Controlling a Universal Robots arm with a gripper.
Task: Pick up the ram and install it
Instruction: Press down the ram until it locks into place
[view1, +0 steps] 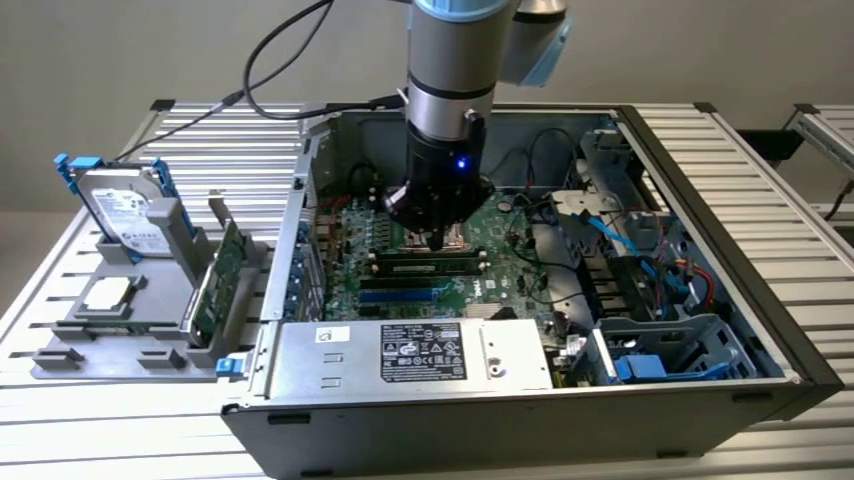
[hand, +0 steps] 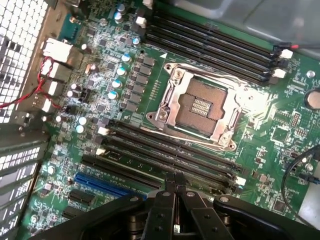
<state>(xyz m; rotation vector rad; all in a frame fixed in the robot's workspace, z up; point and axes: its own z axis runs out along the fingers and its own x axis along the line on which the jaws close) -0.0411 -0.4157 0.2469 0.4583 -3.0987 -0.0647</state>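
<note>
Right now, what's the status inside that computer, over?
End effector shut, low inside the computer case. Memory stick upright on the motherboard, just beneath the tips; contact unclear. Nothing between them.

The arm is a thick silver-grey metal cylinder (view1: 451, 45) with a pale blue cap on the joint beside it (view1: 545, 50). A chrome ring marks the seam above a black cylindrical wrist section (view1: 447, 160), on which a small blue light glows. Black cables (view1: 287, 40) run from the silver body and loop away behind it. Below the wrist sits the black tool (view1: 435, 237), narrowing to dark metal fingers (hand: 169, 182). From the wrist view its glossy black linkage bars (hand: 162, 215) carry round pivot screws and rounded shoulders.
</note>
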